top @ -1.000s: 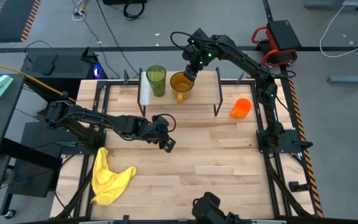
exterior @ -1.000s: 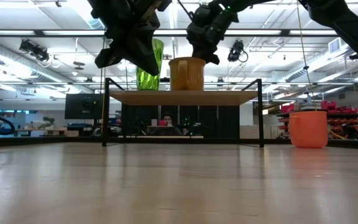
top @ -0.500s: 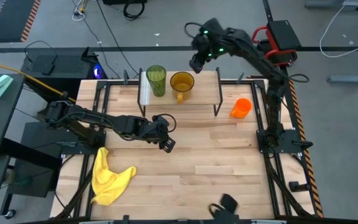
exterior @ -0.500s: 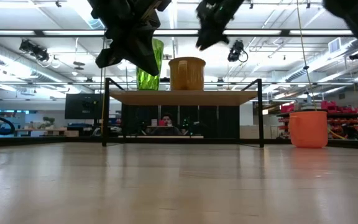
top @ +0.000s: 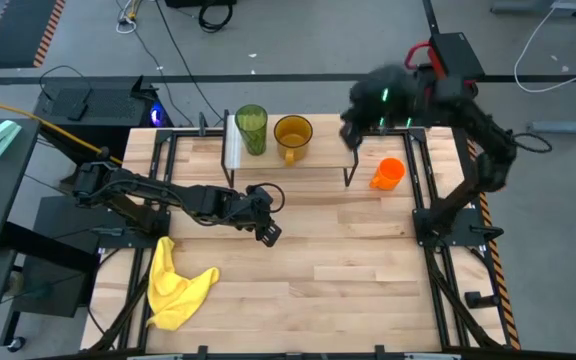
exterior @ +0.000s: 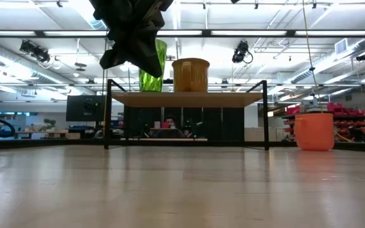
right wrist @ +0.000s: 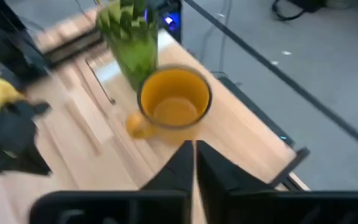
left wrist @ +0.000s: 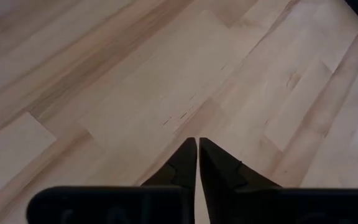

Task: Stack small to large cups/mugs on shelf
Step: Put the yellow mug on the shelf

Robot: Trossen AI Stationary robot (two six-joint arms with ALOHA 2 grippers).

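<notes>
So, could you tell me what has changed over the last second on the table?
The right gripper, which was at the amber mug on the shelf, has let it go and swung away toward the orange mug; its fingers are shut. The green tumbler, both mugs and the left gripper stayed put.

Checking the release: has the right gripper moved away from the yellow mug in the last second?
Yes. The right gripper has swung rightward from above the yellow mug to the shelf's right end, near the orange mug. Its jaws look shut.
</notes>
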